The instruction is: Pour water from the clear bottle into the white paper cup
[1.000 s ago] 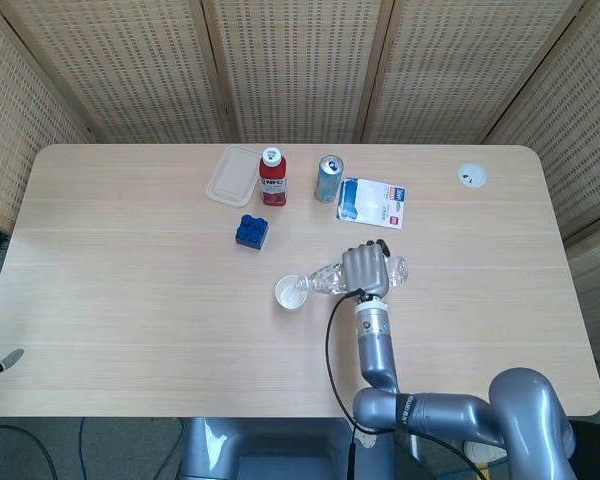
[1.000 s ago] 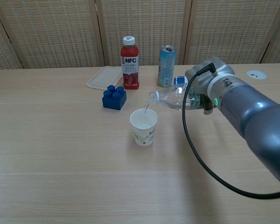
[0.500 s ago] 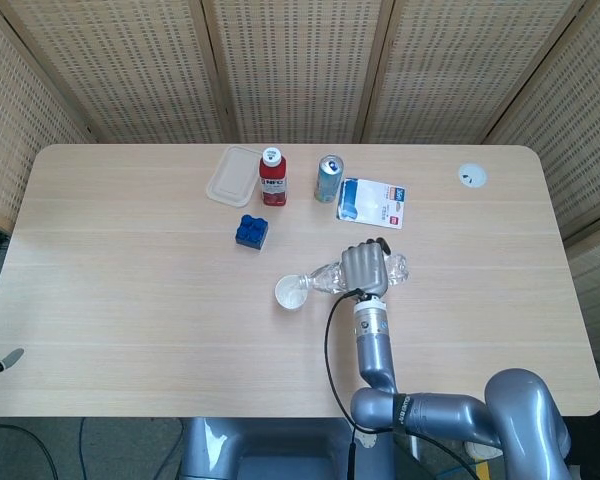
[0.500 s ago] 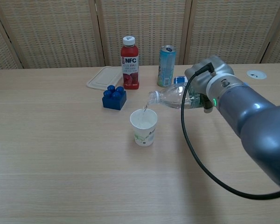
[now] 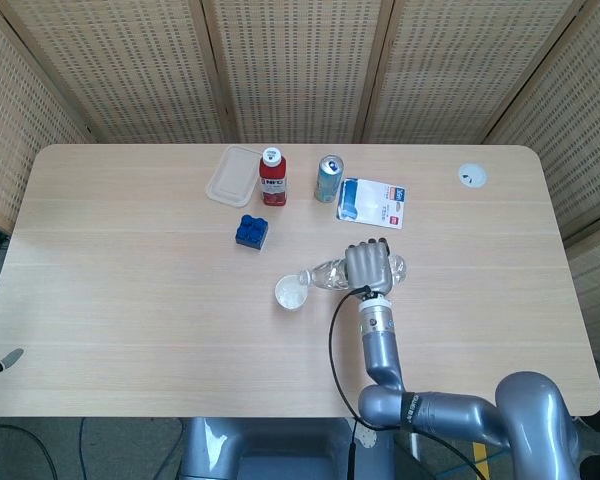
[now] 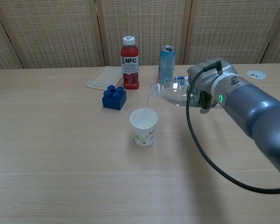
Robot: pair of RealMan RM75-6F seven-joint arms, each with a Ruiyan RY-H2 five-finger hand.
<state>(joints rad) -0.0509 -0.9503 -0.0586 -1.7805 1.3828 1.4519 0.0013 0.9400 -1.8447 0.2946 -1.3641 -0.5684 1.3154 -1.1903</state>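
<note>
My right hand (image 5: 368,268) (image 6: 206,88) grips the clear bottle (image 5: 327,273) (image 6: 172,93) by its body and holds it nearly level, mouth to the left. A thin stream of water falls from the mouth into the white paper cup (image 5: 291,293) (image 6: 144,127), which stands upright below it in the middle of the table. The bottle's mouth hangs a short way above the cup's rim. My left hand is only just in the head view, at its left edge.
Behind the cup sit a blue block (image 5: 251,231) (image 6: 114,97), a red NFC juice bottle (image 5: 271,176) (image 6: 129,63), a drink can (image 5: 327,178) (image 6: 166,66), a clear lidded box (image 5: 233,175) (image 6: 104,77) and a white-and-blue packet (image 5: 373,202).
The bottle has risen a little above the cup and shifted slightly right, and its mouth now stands higher. Water keeps streaming into the cup.
</note>
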